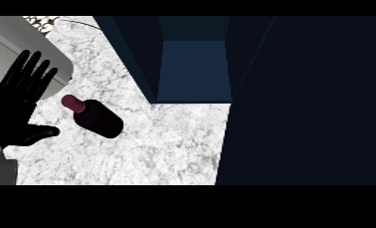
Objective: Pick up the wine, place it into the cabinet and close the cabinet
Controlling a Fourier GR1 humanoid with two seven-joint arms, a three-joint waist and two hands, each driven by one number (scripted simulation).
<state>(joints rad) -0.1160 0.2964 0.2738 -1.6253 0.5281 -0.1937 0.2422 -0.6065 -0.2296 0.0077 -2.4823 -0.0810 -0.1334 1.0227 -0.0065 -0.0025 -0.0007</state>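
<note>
The dark navy cabinet [195, 57] takes up most of the view, and its interior shows as an open blue recess facing the counter. The tall dark panel [301, 102] running down the right side is probably its door swung wide, which would explain why the opening stands clear; I cannot be sure of the hinge line. With the recess exposed, the placing step has somewhere to go, and the closing step has to come last.

Below and left of the cabinet runs the white marble counter [161, 147], the surface everything rests on. At the upper left corner sits a pale grey basin-like thing [22, 43], possibly a sink, partly cut off by the frame.

The left hand [26, 92] shows at the left edge, fingers straight and spread upward, thumb out to the side, holding nothing. It looks to be resting. The right hand shows nowhere.

The wine bottle [95, 116] stands on the counter just beside the left hand's thumb, not touching it, its dark red cap toward the upper left. It is well apart from the recess, so the pick-up has not yet begun.
</note>
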